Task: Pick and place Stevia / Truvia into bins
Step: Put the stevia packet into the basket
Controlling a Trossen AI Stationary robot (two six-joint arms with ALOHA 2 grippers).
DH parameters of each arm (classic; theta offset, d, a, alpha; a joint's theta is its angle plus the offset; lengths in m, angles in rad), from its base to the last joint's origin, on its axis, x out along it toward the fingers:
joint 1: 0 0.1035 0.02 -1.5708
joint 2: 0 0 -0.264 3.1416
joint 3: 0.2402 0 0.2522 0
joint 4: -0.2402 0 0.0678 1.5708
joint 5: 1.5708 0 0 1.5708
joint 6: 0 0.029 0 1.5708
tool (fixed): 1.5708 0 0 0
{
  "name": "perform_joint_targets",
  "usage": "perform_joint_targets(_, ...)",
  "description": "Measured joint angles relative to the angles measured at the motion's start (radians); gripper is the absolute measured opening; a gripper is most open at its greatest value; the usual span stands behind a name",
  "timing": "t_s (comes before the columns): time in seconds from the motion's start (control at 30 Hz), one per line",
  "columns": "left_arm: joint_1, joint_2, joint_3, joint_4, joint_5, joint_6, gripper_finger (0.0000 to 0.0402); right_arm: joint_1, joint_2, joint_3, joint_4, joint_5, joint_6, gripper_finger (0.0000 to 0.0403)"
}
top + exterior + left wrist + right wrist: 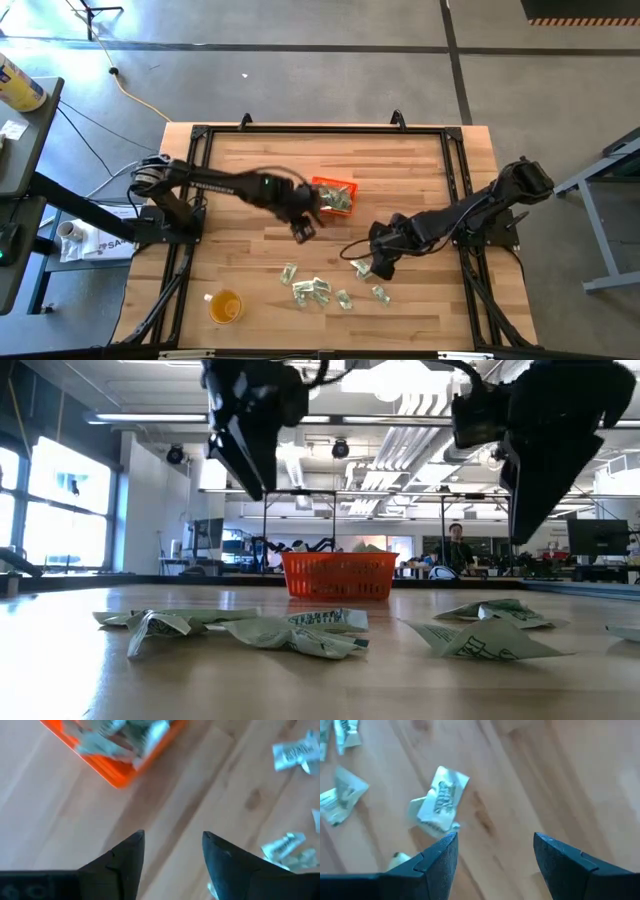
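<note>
The orange bin (335,195) sits on the table's far middle and holds several pale green-and-white sachets (120,737). More sachets lie loose on the near middle of the table (315,290), one (361,266) close under my right gripper. My left gripper (303,229) hovers open just near-left of the bin, above bare wood (172,847). My right gripper (381,265) is open and raised over the table, with a crumpled sachet (440,802) lying just beyond its fingers. In the low view both grippers hang above the table, left (245,450) and right (540,470).
A round translucent yellow-orange cup (225,305) stands near the table's near-left corner. A black frame (320,130) runs around the table edges. Bare wood lies to the left of the bin and along the far side.
</note>
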Motion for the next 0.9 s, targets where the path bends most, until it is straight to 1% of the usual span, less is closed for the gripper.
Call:
perform_joint_targets(0.07, -0.054, 0.0, 0.0, -0.011, -0.032, -0.048, 0.0219, 0.016, 0.008, 0.0, 0.015, -0.009, 0.022, 0.0249)
perform_joint_targets(0.13, -0.103, 0.0, 0.0, -0.016, -0.056, -0.101, 0.0209, 0.031, 0.022, 0.0, 0.063, -0.001, 0.005, 0.0249)
perform_joint_targets(0.23, -0.165, 0.0, 0.0, -0.036, -0.097, -0.187, 0.0194, 0.057, 0.052, 0.0, 0.172, 0.023, -0.078, 0.0249)
perform_joint_targets(0.33, -0.213, -0.001, -0.015, -0.041, -0.136, -0.264, 0.0181, 0.074, 0.104, 0.0, 0.302, 0.012, -0.184, 0.0249)
perform_joint_targets(0.4, -0.236, -0.001, -0.02, -0.074, -0.153, -0.3, 0.0174, 0.078, 0.141, 0.0, 0.348, 0.013, -0.189, 0.0249)
perform_joint_targets(0.43, -0.244, -0.001, -0.021, -0.098, -0.156, -0.308, 0.0171, 0.079, 0.157, 0.0, 0.358, 0.029, -0.17, 0.0249)
perform_joint_targets(0.53, -0.26, -0.001, -0.021, -0.16, -0.157, -0.312, 0.0166, 0.077, 0.184, 0.0, 0.358, 0.138, -0.098, 0.0249)
perform_joint_targets(0.6, -0.265, -0.001, -0.021, -0.194, -0.168, -0.311, 0.0166, 0.076, 0.194, 0.0, 0.364, 0.188, -0.075, 0.0249)
perform_joint_targets(0.67, -0.265, -0.001, -0.021, -0.239, -0.171, -0.304, 0.0167, 0.077, 0.205, 0.0, 0.371, 0.187, -0.077, 0.0249)
perform_joint_targets(0.77, -0.265, -0.001, -0.021, -0.305, -0.176, -0.304, 0.0167, 0.086, 0.227, 0.0, 0.366, 0.148, -0.078, 0.0249)
perform_joint_targets(0.83, -0.265, -0.001, -0.021, -0.321, -0.199, -0.295, 0.0166, 0.096, 0.241, 0.0, 0.375, 0.129, -0.057, 0.0249)
perform_joint_targets(0.9, -0.265, -0.001, -0.021, -0.32, -0.227, -0.271, 0.0166, 0.108, 0.255, 0.0, 0.382, 0.138, -0.056, 0.0249)
